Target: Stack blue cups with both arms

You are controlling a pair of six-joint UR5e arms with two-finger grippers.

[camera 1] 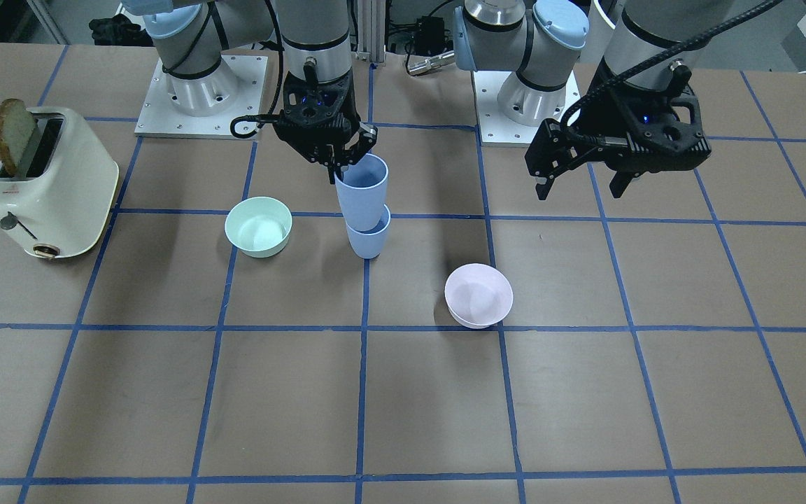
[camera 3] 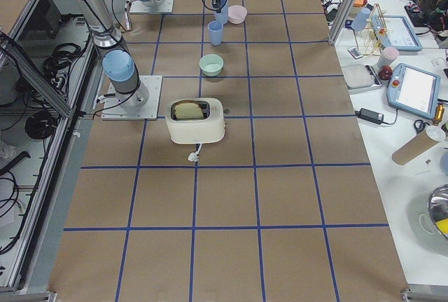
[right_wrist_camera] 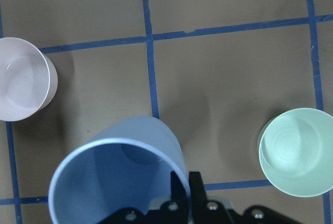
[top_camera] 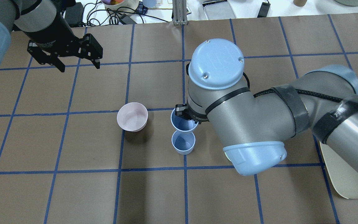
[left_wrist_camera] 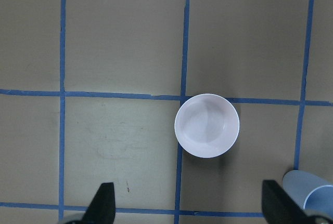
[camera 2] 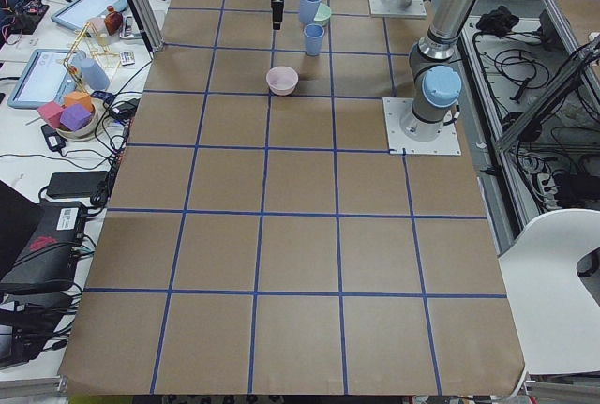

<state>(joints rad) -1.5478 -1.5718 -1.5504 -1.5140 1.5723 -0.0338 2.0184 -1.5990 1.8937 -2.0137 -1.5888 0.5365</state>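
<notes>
One blue cup [camera 1: 368,236] stands upright on the table near the middle [top_camera: 183,142]. My right gripper [camera 1: 336,162] is shut on the rim of the second blue cup [camera 1: 362,186] and holds it upright in the air just above the standing one. The right wrist view shows one finger inside and one outside the held cup's [right_wrist_camera: 119,172] rim. My left gripper [camera 1: 581,183] hangs open and empty off to the side, above the pink bowl's area [left_wrist_camera: 190,203].
A pale pink bowl [camera 1: 478,295] sits towards my left of the cups and a mint-green bowl [camera 1: 258,225] towards my right. A cream toaster [camera 1: 46,183] holding a bread slice stands at the far right. The right arm's elbow [top_camera: 247,124] looms over the cups in the overhead view.
</notes>
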